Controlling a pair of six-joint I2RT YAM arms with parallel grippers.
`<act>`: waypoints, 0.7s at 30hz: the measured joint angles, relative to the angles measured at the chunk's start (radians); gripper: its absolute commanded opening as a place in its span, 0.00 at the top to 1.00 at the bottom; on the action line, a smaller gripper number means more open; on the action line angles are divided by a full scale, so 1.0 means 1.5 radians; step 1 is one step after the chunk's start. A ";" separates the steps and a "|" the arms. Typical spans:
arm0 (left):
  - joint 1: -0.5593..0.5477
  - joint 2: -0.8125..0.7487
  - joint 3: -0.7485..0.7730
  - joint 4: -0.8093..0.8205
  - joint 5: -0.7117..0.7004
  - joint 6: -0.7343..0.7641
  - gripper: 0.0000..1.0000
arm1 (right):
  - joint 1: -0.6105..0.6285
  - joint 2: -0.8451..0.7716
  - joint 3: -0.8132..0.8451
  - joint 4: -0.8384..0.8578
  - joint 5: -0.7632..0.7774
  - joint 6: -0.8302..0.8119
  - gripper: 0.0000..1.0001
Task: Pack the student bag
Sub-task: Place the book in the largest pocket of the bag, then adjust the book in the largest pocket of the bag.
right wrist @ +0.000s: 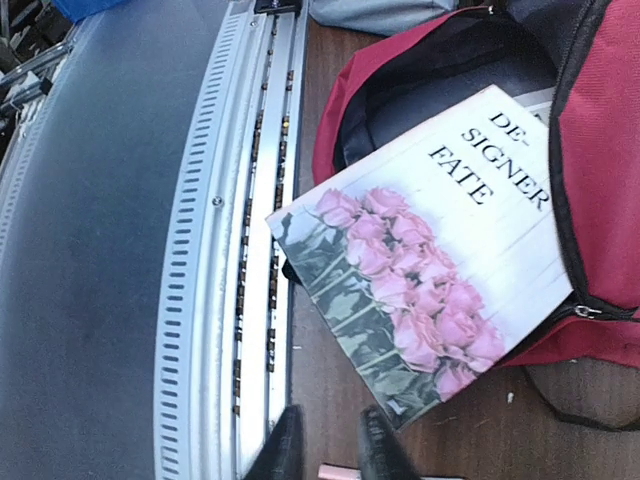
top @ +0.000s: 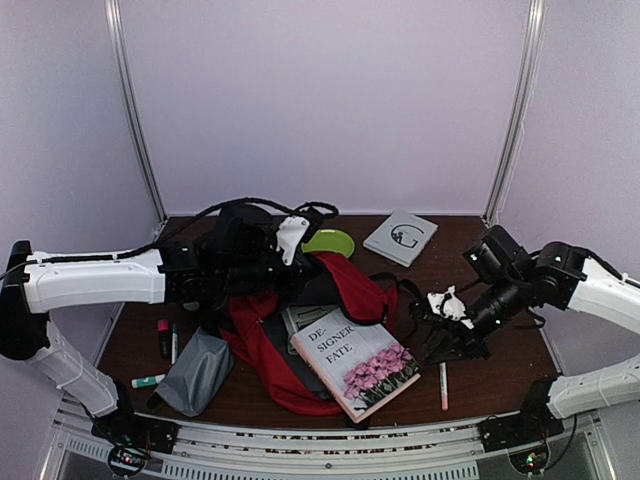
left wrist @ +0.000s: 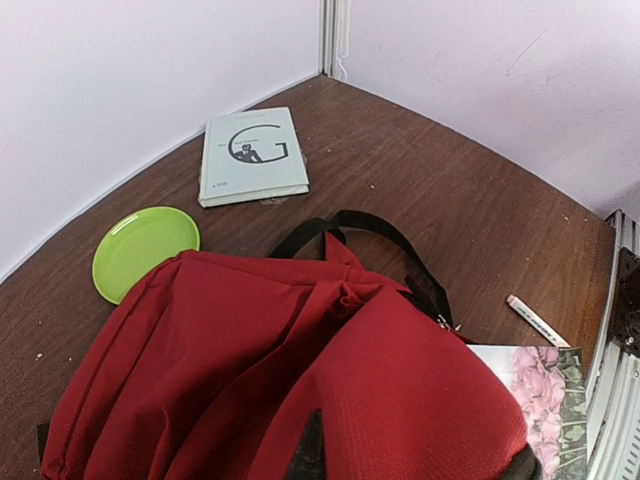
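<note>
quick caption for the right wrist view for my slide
Rose-covered book half inside the open red student bag, right claw open near its lower corner

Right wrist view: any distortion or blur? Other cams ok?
Right wrist: wide-angle bend in the rail, book cover sharp and readable. Left wrist: sharp, even light, student bag fills the lower half. Top external: softer, no glare.
</note>
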 measured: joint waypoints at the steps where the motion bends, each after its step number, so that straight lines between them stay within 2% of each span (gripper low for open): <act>1: 0.000 0.001 0.000 0.000 0.001 -0.002 1.00 | 0.019 0.000 0.000 0.001 0.010 -0.018 0.96; 3: 0.000 0.001 0.000 0.000 0.003 -0.006 1.00 | 0.060 0.017 -0.001 0.005 0.038 -0.047 1.00; 7: 0.000 0.001 0.000 0.001 0.003 -0.012 1.00 | 0.167 0.046 -0.025 0.023 0.117 -0.085 1.00; 12: 0.000 0.001 0.000 0.001 0.003 -0.018 1.00 | 0.262 0.096 -0.045 0.039 0.205 -0.117 1.00; 21: -0.001 0.001 0.000 -0.004 0.028 -0.026 1.00 | 0.293 0.219 -0.048 0.120 0.322 -0.110 1.00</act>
